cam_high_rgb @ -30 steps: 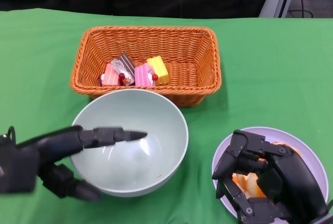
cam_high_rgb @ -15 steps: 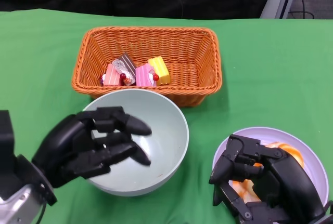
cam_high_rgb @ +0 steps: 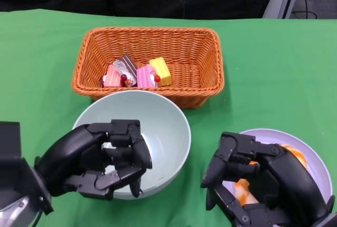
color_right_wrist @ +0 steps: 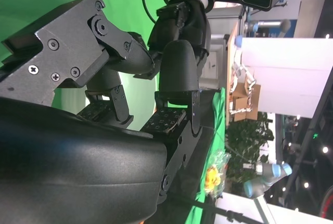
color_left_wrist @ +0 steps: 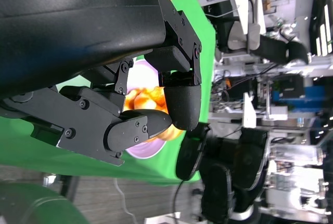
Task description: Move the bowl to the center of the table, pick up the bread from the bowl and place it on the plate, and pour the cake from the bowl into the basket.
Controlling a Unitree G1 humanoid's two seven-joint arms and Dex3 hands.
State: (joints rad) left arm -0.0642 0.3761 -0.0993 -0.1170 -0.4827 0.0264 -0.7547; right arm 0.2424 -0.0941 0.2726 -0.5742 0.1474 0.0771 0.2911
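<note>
Your left hand (cam_high_rgb: 102,166) is over the near-left rim of the bowl (cam_high_rgb: 163,127), fingers curled in with nothing between them; the left wrist view shows the same, fingers folded toward each other around air. The bowl sits on the green table (cam_high_rgb: 263,69), mid-table, just in front of the basket (cam_high_rgb: 202,58), with its far rim close to the basket's near wall, and the part of its inside that you can see is empty.

Cake pieces (cam_high_rgb: 136,72) are in the basket, bunched toward its left side.

Your right hand (cam_high_rgb: 258,185) is over the plate (cam_high_rgb: 310,158) at the near right, fingers curled. The bread (cam_high_rgb: 243,191) lies on the plate under that hand, orange bits showing between and beside the fingers. You can't tell from these views whether the fingers are actually gripping the bread or just hovering over it.
</note>
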